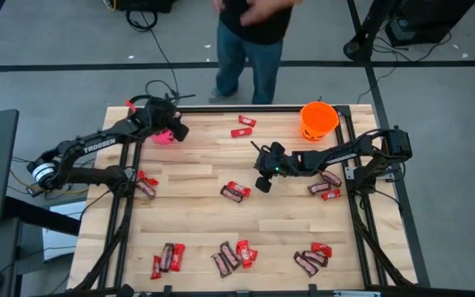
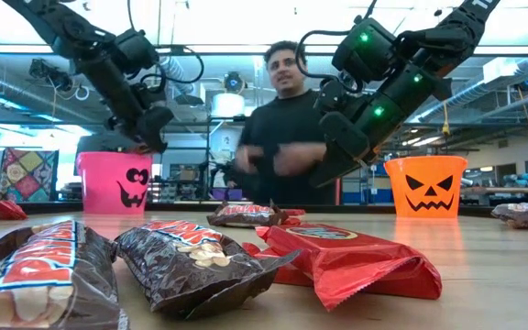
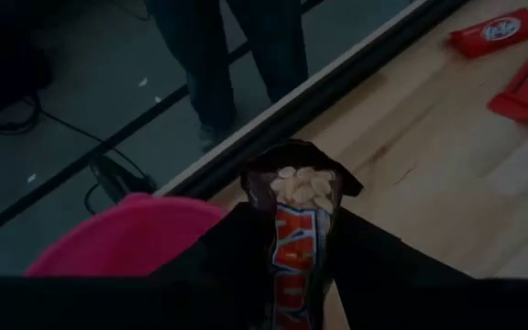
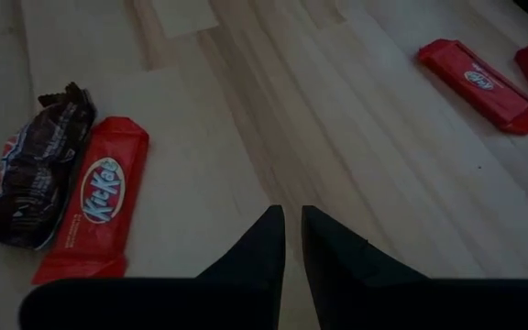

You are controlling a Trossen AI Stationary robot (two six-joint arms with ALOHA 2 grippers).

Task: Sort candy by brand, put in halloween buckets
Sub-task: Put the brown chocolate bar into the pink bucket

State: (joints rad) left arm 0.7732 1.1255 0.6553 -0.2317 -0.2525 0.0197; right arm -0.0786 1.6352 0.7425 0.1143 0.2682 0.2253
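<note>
You see a wooden table on a grey floor; a person stands beyond its far edge, cables trailing nearby.

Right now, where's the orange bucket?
In the high view, the orange bucket stands at the table's far right corner, just beyond the right pincer, two red bars to its left.

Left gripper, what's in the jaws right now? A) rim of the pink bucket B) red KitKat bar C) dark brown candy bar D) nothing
C: the left wrist view shows the left gripper shut on a dark brown candy bar, held beside the pink bucket; the high view puts that gripper at the bucket near the table's far left corner.
</note>
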